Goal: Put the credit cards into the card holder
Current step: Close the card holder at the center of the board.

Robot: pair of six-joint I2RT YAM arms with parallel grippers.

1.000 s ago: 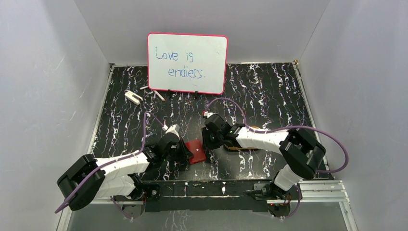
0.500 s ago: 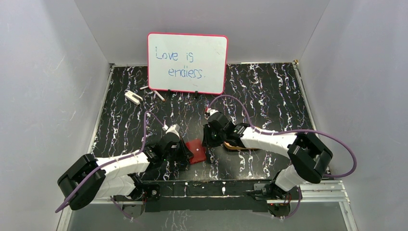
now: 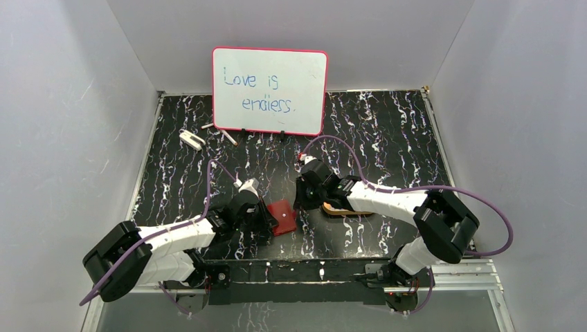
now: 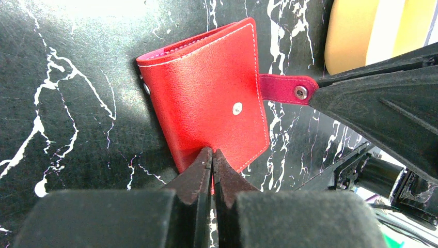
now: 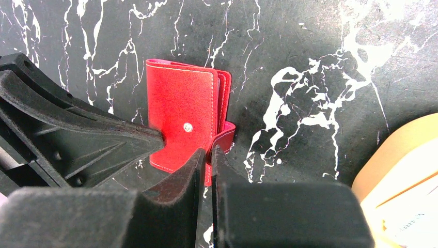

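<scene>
The card holder [image 3: 282,216], a red wallet, lies folded shut on the black marbled table between both arms. My left gripper [image 4: 212,152] is shut, pinching the wallet's near edge [image 4: 206,98]. The snap tab [image 4: 284,87] sticks out unfastened on the side away from that grip. My right gripper [image 5: 207,150] has its jaws closed to a narrow slit with the red tab [image 5: 224,135] between them. A pale credit card [image 5: 413,217] lies in the orange-rimmed tray [image 5: 382,155] to the right. In the top view, my right gripper [image 3: 299,206] and left gripper [image 3: 270,221] flank the wallet.
The orange-rimmed tray [image 3: 349,209] sits partly under the right arm. A pink-framed whiteboard [image 3: 270,90] stands at the back. A small white object [image 3: 190,138] and a marker [image 3: 228,137] lie at the back left.
The right gripper's jaws have narrowed onto the snap tab, and the right arm has shifted slightly. The left arm and the wallet have stayed put.
</scene>
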